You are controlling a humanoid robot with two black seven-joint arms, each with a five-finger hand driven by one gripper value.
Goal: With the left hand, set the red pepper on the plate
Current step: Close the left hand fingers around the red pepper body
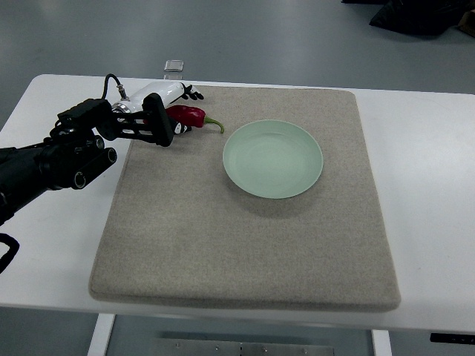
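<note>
A red pepper (194, 116) with a curled green stem (216, 125) lies on the beige mat (245, 245) near its far left corner. A pale green plate (273, 158) sits empty to the right of the pepper, a short gap away. My left arm comes in from the left edge, and my left hand (187, 111) straddles the pepper's left end. Its black fingertips (194, 93) reach past the far side with mat showing between them and the pepper; the thumb (179, 129) sits on the near side. The fingers look open. The hand's frame hides the pepper's left tip.
The mat covers most of a white table (423, 193). A small metal clip (174, 65) sits at the table's far edge behind the hand. Grey floor lies beyond.
</note>
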